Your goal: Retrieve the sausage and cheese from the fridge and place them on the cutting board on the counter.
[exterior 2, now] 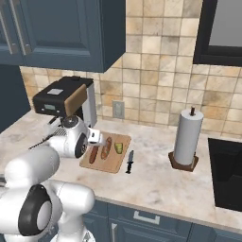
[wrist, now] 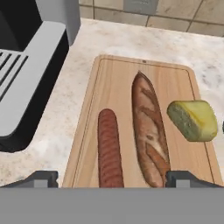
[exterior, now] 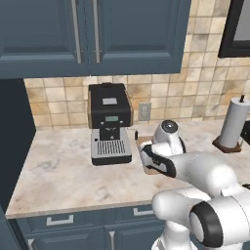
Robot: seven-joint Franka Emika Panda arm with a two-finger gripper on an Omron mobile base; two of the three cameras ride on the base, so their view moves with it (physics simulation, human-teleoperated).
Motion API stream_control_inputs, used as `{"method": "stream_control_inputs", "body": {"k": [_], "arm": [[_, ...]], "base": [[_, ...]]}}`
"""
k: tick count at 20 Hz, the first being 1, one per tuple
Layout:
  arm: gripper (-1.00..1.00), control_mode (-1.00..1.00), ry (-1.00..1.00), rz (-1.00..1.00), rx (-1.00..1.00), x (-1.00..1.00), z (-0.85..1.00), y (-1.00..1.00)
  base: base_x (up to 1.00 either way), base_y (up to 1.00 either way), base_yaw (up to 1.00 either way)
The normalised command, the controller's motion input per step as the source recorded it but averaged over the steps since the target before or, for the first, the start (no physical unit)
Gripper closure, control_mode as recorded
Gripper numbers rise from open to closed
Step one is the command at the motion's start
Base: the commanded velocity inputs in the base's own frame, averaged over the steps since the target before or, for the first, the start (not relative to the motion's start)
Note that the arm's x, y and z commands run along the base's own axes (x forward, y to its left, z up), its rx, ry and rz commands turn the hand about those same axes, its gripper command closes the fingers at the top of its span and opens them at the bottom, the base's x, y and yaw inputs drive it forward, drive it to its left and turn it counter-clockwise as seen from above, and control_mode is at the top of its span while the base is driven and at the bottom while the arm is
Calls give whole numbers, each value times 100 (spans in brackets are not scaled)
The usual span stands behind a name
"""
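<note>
Reddish-brown sausage | lies lengthwise along cutting board | beside baguette

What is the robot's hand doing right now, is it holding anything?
Hand: open and holding nothing, hovering over the cutting board with the sausage just below it.

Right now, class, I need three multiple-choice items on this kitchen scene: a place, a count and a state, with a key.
1. Where is the cheese?
A. on the cutting board
B. held in the gripper
C. on top of the sausage
2. How many foods lie on the board?
A. one
B. two
C. three
3. The gripper is:
A. shut on the sausage
B. open
C. shut on the cheese
Key: 1A, it rests on the wood; 2C, sausage, tan stick and cheese; 3B, its fingertips stand wide apart.
</note>
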Motion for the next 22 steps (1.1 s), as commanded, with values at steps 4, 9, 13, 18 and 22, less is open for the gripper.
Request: {"method": "stream_control_inputs", "body": {"k": [4,9,13,18,22], "arm": [[-100,-100,0,-2,5,-100,74,-14],[-100,-100,-2,0,7,-100,70,-3],[-100,-100,-7,0,5,-100,93,0],[-100,-100,-4,0,3,-100,99,-9],[-100,-100,-13,0,0,-100,45,-21]], "base": [[0,0,0],[0,0,0],[0,0,0],[0,0,0],[0,0,0]]}}
